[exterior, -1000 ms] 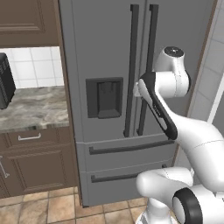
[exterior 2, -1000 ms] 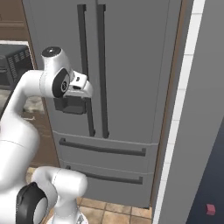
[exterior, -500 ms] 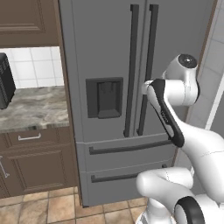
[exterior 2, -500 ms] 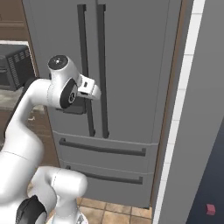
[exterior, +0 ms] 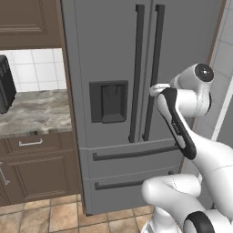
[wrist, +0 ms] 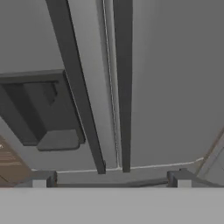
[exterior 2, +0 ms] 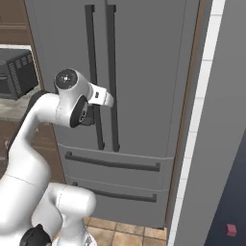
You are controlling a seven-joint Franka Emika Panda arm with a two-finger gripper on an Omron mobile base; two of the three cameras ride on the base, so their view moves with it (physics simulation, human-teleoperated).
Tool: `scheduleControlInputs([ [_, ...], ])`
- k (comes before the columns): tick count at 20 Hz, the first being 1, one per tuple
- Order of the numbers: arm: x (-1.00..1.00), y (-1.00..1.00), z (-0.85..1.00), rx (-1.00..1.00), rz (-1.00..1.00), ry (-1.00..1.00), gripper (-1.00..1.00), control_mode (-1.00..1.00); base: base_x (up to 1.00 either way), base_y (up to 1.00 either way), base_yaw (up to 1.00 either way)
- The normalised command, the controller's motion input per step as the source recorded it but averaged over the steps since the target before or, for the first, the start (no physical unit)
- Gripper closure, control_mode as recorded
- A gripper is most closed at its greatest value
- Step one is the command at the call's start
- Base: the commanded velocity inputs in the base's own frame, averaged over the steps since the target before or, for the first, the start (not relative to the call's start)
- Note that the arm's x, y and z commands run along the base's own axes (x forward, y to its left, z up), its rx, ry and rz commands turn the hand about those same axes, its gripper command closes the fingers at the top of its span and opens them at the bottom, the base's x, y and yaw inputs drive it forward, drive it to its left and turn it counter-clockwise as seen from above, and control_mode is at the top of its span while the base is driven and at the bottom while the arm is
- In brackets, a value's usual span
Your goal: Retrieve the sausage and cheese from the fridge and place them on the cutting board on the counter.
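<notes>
The grey fridge stands shut, with both doors and the bottom drawers closed. My gripper is open just in front of its two long dark handles, the left handle and the right handle, holding nothing. In the base views the hand hovers at mid-height of the handles, close to the doors. The dispenser recess lies left of the hand. A strip of the counter shows left of the fridge. The sausage, the cheese and the cutting board are out of view.
A dark appliance sits on the counter beside the fridge. Brown cabinet drawers with silver handles run under it. A pale tiled wall rises right of the fridge. My own arm stands between the base and the fridge drawers.
The arm has moved forward, bringing the hand nearer the fridge door handles. The gripper has stayed open.
</notes>
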Motion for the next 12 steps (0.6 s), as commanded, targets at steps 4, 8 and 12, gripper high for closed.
scheduleControlInputs([
  [4, 0.35, -0.15, 0.04, 0.0, 0.05, -0.06, -1.0, -1.0, 0.0, 0.0, 0.0],
  [8, 0.5, -0.01, 0.01, 0.0, 0.0, 0.0, -1.0, -1.0, 0.0, 0.0, 0.0],
  [12, 0.53, 0.0, 0.04, 0.0, 0.0, 0.0, -1.0, -1.0, 0.0, 0.0, 0.0],
])
